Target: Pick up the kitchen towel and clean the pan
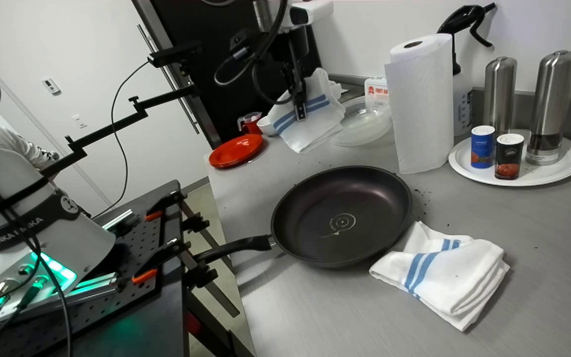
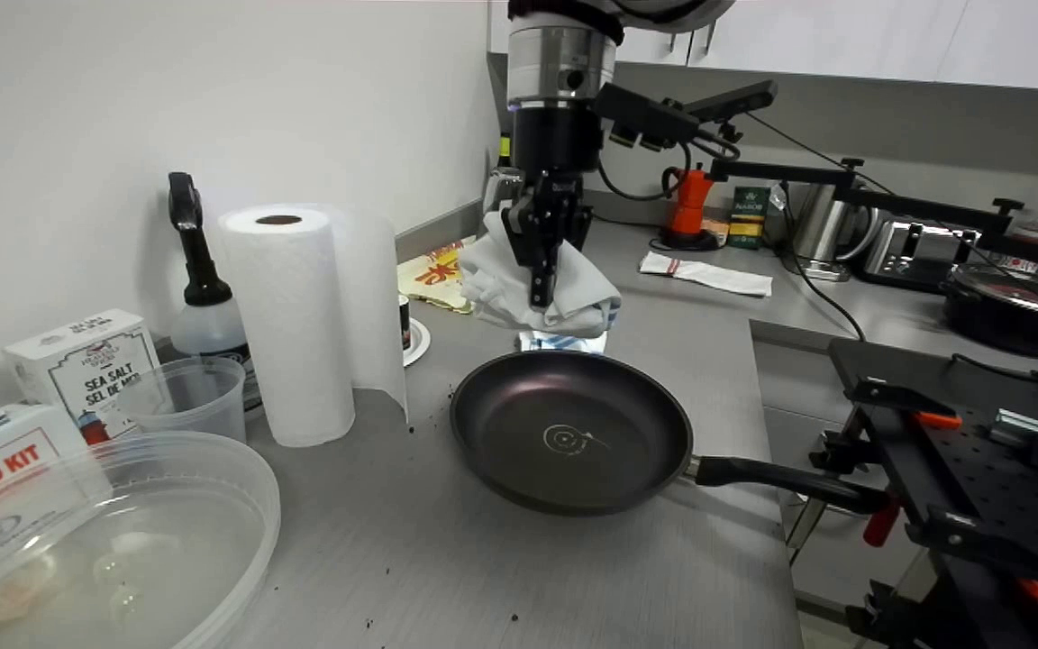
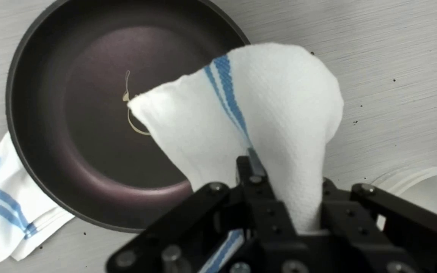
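My gripper (image 1: 300, 111) is shut on a folded white kitchen towel with blue stripes (image 1: 322, 126) and holds it up in the air. In an exterior view the gripper (image 2: 541, 288) and the held towel (image 2: 587, 293) show above the far side of the pan. The black frying pan (image 1: 310, 218) lies on the grey counter, and I see no food in it. In the wrist view the towel (image 3: 279, 98) bulges out from the gripper (image 3: 285, 176) and covers part of the pan (image 3: 101, 151). The right fingertip is hidden behind the cloth.
A second folded white and blue towel (image 1: 444, 277) lies against the pan's rim. A paper towel roll (image 1: 419, 109), a white plate with shakers (image 1: 538, 173), a clear plastic bowl (image 2: 168, 541) and red plates (image 1: 236, 151) stand around. The pan handle (image 2: 789, 478) points towards the robot's table.
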Action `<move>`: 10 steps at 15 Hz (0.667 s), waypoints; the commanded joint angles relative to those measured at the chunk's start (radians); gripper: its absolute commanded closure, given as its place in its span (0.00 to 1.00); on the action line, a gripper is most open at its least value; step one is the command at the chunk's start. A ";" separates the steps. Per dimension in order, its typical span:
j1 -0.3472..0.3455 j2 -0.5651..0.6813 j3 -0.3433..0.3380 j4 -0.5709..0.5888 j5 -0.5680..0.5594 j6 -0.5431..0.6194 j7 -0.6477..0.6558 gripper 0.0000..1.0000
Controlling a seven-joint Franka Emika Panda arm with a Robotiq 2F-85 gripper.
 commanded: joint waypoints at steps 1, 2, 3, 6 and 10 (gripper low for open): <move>-0.009 0.037 0.002 -0.011 0.051 0.043 -0.026 0.96; -0.009 0.052 0.004 -0.013 0.055 0.059 -0.023 0.96; -0.007 0.066 0.006 -0.013 0.057 0.078 -0.021 0.96; -0.003 0.121 0.009 -0.009 0.052 0.130 -0.013 0.96; -0.007 0.179 0.011 -0.004 0.050 0.174 -0.005 0.96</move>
